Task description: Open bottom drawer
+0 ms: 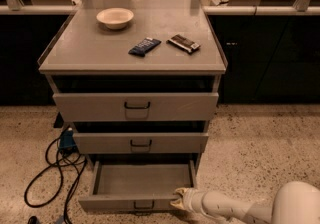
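Observation:
The grey cabinet has three drawers. The bottom drawer (141, 184) is pulled out toward me, and its inside shows empty. Its shallow front panel carries a small dark wire handle (144, 205) at the centre. My gripper (178, 199) sits at the right end of that front panel, touching its top edge, at the end of the white arm that comes in from the lower right. The middle drawer (141, 143) and the top drawer (136, 106) stand shut.
A cream bowl (115, 17), a dark blue packet (144, 46) and a dark snack bar (183, 43) lie on the cabinet top. Black cables (50, 168) and a blue plug box lie on the speckled floor at the left. Dark counters run behind.

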Controlling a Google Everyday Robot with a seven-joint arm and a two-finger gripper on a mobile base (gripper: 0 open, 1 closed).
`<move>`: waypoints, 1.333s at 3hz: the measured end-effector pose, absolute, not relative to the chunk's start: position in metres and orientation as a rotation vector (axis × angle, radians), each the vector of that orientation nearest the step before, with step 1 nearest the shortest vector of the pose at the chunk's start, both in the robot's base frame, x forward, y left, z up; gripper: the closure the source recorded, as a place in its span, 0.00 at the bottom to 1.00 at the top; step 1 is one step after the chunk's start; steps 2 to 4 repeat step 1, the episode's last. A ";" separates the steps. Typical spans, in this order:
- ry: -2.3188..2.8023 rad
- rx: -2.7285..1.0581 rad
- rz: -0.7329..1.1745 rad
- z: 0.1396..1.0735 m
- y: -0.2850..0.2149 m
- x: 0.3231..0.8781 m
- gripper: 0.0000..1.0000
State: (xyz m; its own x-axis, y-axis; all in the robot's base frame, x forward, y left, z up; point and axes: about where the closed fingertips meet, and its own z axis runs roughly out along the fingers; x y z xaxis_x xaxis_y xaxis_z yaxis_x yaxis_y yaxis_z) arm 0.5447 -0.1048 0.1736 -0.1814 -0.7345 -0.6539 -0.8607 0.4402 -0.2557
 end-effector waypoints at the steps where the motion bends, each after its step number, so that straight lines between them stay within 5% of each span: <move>1: 1.960 -1.340 0.219 0.174 -0.105 0.545 0.58; 4: 1.960 -1.340 0.219 0.174 -0.105 0.545 0.58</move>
